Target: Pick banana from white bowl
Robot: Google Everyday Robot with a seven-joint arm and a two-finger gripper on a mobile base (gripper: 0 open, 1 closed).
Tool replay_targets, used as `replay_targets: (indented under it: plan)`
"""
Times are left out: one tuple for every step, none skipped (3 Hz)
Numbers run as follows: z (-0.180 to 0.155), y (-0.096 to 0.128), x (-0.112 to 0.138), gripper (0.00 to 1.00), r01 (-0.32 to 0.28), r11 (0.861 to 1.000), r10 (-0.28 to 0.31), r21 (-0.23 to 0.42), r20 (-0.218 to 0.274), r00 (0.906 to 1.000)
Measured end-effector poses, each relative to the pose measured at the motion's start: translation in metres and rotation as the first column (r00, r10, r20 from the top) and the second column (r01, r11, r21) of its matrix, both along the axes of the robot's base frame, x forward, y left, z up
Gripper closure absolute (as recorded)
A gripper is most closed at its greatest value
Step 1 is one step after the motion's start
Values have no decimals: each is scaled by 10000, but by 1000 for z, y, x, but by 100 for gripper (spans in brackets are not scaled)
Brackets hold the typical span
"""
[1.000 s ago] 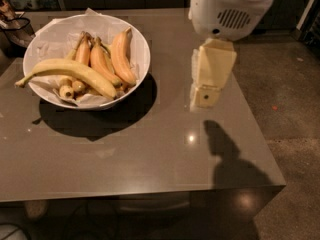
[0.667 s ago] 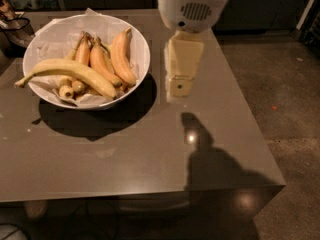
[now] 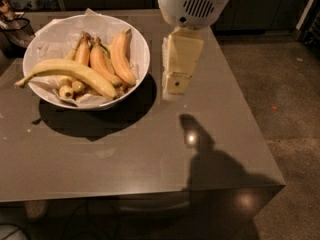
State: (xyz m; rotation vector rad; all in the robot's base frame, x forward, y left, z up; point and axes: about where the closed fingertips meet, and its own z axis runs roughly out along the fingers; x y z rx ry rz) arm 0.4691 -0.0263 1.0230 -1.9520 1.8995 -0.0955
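The banana (image 3: 70, 71) is long, pale yellow and slender. It lies across the front of the white bowl (image 3: 144, 51), with its thin stem poking over the left rim. The bowl stands at the back left of the table and is lined with crumpled white paper. Behind the banana lies a bunch of shorter orange-yellow bananas (image 3: 110, 59), and small stubby bananas (image 3: 70, 89) lie under it. My gripper (image 3: 176, 84) hangs from the white arm housing (image 3: 195, 4) just right of the bowl's rim, above the table, and holds nothing.
The grey-brown table (image 3: 150, 154) ends near the front and on the right, with bare floor (image 3: 290, 94) beyond. Dark objects (image 3: 15, 26) sit at the table's back left corner. The arm's shadow falls on the table's front right.
My gripper and arm have moved slightly left, closer to the bowl's right rim. The bananas and bowl have not moved.
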Motion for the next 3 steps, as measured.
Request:
replay_targets:
  plan:
    - [-3,33,4,0,-685,9972,696,300,-361,9969]
    - [-17,74,10,0,-1568,9876,1569,77,-798,9844]
    - [-14,78,10,0,-1625,9866,1631,150,-655,9844]
